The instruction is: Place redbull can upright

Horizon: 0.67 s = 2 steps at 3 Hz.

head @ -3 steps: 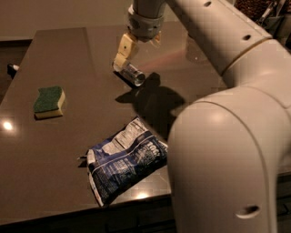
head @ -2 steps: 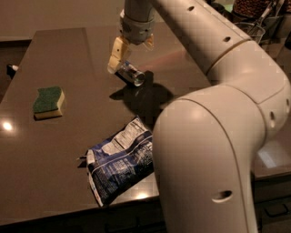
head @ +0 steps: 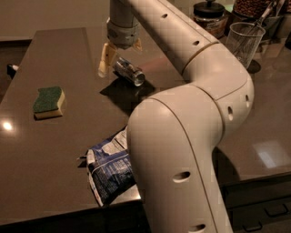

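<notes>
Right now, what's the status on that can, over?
Gripper open, just above redbull can. Can lying on its side. Sponge, snack bag well apart.

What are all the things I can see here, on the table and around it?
table: one, dark brown, fills most of the view.
sponge: one, green over yellow, left part of the table.
redbull can: one, silver with blue, lying on its side, far middle of the table.
snack bag: one, blue and white, near edge, partly behind the arm.
glass cup: one, clear, far right.
jar: one, dark, top right.
arm: one, white, reaching from the front right to the can.
end effector: one, pale yellowish fingers, open, at the can's far end.
</notes>
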Available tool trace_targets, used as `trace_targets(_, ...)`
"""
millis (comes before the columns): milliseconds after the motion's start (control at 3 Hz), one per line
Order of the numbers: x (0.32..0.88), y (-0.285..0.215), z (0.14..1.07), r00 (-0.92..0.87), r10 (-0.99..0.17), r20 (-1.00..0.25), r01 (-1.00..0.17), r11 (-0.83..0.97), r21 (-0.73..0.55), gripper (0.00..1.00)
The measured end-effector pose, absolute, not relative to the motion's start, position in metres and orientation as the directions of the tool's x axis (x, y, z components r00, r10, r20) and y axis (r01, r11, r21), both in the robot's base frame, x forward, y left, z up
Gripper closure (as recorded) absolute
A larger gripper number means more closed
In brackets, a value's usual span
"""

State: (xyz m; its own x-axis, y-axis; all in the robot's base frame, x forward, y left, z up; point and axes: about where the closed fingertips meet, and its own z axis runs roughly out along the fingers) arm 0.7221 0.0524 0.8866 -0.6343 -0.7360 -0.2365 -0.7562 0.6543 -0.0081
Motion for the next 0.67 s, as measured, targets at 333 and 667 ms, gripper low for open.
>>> trace_targets(333,0.7324,0.0554,0.8780,-0.636,-0.739,-0.221,-0.756,0.655,-0.015,0.00)
trace_targets(667,0.7400,0.0560,0.8709,-0.640,-0.737,-0.216,-0.753,0.657,-0.012,0.00)
